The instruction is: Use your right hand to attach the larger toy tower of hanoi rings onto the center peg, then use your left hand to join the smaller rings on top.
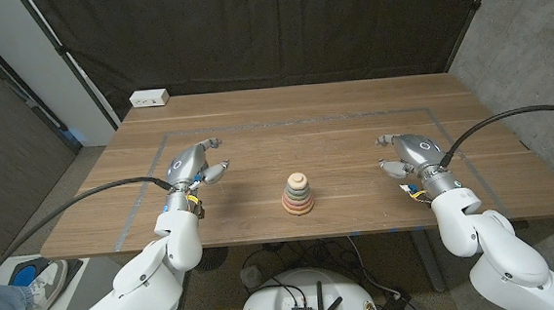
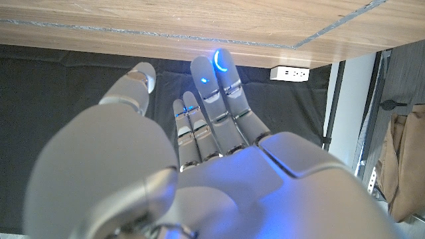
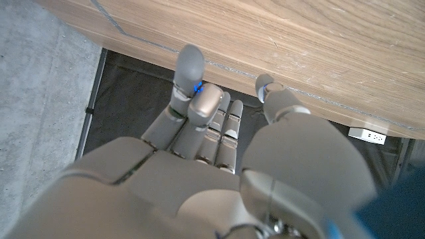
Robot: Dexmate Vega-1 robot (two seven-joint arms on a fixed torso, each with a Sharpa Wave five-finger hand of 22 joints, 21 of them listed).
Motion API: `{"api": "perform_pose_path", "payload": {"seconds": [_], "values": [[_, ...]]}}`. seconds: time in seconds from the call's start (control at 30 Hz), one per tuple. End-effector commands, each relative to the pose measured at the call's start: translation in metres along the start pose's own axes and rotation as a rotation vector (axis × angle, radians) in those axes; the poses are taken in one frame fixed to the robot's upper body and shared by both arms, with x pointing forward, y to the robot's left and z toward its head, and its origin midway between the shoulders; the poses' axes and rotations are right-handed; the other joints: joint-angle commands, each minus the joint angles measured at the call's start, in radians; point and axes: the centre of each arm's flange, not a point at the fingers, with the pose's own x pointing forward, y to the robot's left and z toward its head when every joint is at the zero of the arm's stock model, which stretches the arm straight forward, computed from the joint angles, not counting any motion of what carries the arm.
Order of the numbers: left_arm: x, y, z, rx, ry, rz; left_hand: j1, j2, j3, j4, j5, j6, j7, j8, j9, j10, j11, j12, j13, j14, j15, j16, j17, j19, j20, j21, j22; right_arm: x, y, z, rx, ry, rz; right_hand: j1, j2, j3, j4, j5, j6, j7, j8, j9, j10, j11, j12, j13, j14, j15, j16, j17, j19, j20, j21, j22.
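Both hands, left (image 1: 198, 164) and right (image 1: 406, 153), hold nothing, fingers apart; head view alone shows stacked rings (image 1: 298, 195).

One ring tower (image 1: 298, 195) — two hands (image 1: 198, 164) (image 1: 406, 153).

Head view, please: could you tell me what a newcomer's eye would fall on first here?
First the small stack of pastel rings, wide at the base and narrow on top, standing alone near the middle of the wooden table's front edge. Then the two hands flanking it, well apart from it: the left hand and the right hand, both holding nothing. A white power strip lies at the table's far left corner.
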Motion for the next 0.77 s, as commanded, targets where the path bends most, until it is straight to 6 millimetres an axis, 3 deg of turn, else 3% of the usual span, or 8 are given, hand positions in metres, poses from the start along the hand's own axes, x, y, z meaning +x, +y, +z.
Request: {"api": "perform_pose_path", "payload": {"seconds": [0.03,0.37,0.77], "values": [[0.008,-0.011,-0.005,0.006,0.009,-0.039,-0.008,0.003,-0.003,0.006,-0.002,-0.002,0.001,0.005,0.001,-0.001,0.004,0.002,-0.001,0.003,-0.102,0.006,0.004,-0.006,-0.144,-0.002,0.004,0.013,0.015,-0.011,-0.041,0.014,-0.002,-0.003,-0.011,-0.002,0.000,-0.004,-0.023,0.000,-0.012,0.001,-0.012,-0.003,-0.003,0.000,-0.008,-0.004,-0.004,0.002,-0.011,-0.038,-0.001,0.000],[0.014,-0.017,-0.012,0.016,0.003,-0.027,-0.009,0.005,-0.004,0.005,-0.002,-0.001,0.002,0.005,0.000,-0.004,0.002,0.002,-0.005,0.002,-0.101,0.007,0.005,-0.008,-0.144,-0.003,0.004,0.029,0.019,-0.010,-0.054,0.000,-0.022,0.001,-0.011,-0.001,-0.002,-0.005,-0.040,-0.010,-0.020,-0.001,-0.016,-0.004,0.000,0.000,-0.025,-0.005,-0.017,-0.005,-0.019,-0.037,-0.001,0.000],[0.021,-0.016,-0.014,0.004,-0.008,-0.023,-0.010,0.007,-0.005,0.005,-0.003,0.002,0.001,0.007,-0.001,0.002,0.003,0.005,-0.008,0.000,-0.101,0.007,0.005,-0.007,-0.143,-0.002,0.004,0.034,0.019,-0.008,-0.056,0.003,-0.022,0.004,-0.008,0.000,-0.001,-0.006,-0.035,-0.010,-0.019,-0.003,0.001,-0.010,0.010,0.005,-0.026,-0.005,-0.018,-0.003,-0.022,-0.037,0.001,-0.001]]}}
